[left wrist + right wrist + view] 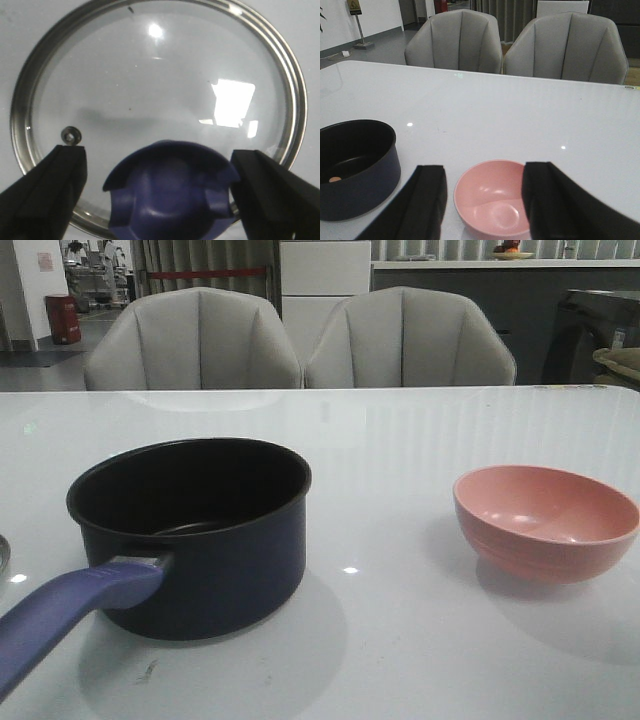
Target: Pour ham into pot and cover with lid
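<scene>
Your left tool [159, 195] is spread wide, its two dark fingers [47, 192] flanking the blue knob [170, 192] with a clear gap only on the left, so nothing is gripped yet. The knob sits between them, nearer the right one, and the lid [150, 90] lies flat on the white bench [15, 20] directly beneath, glass up, steel rim all round. That's your key line-up: close straight in and you should have the knob.

Your right tool [482, 205] is also apart and holding nothing, hovering over the pink bowl [492, 200], which looks empty from here.

Out from there, the pot [200, 530] stands on your left half of the bench, handle [70, 610] running toward you and out to the left, so your left arm is the nearer one for covering it. The bowl sits well apart on the right.

The ham [335, 178]: only a small orange spot shows on the pot's black floor in the right wrist view; the front view's angle hides the bottom, so you can't count slices. The lid barely makes the front view, and its lettering isn't readable.
</scene>
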`<state>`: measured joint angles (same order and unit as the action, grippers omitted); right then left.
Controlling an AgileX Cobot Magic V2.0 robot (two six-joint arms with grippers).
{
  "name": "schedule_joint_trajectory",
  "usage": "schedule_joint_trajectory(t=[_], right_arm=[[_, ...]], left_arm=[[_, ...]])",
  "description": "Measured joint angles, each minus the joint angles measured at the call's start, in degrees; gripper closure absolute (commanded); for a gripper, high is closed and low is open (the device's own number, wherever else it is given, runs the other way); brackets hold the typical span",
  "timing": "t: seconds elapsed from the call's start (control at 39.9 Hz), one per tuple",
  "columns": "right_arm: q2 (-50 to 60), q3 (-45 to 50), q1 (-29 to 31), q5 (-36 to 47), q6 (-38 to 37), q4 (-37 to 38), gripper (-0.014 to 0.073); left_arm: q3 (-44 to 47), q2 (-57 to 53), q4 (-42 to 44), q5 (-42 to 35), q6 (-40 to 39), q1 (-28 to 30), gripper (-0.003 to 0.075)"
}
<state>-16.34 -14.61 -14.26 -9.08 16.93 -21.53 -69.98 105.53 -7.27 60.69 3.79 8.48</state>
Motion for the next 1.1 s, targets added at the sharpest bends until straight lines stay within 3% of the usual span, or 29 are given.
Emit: schedule_joint_trajectory(t=[0.35, 0.58, 0.8, 1.1], right_arm=[[0.0, 0.0, 0.0, 0.0, 0.0, 0.0, 0.0139], [0.0, 0.0, 0.0, 0.0, 0.0, 0.0, 0.0139], [0.0, 0.0, 0.0, 0.0, 0.0, 0.0, 0.0139], [0.0, 0.0, 0.0, 0.0, 0.0, 0.0, 0.0139]], left_arm=[[-0.3, 1.5, 0.6, -1.8, 0.0, -2.2, 0.013], [-0.8, 2.0, 1.1, -0.9, 0.1, -2.2, 0.0251], [-0.9, 2.0, 1.6, -0.6, 0.1, -2.2, 0.0431], [-0.9, 2.0, 1.2, -0.5, 0.1, -2.2, 0.0507]])
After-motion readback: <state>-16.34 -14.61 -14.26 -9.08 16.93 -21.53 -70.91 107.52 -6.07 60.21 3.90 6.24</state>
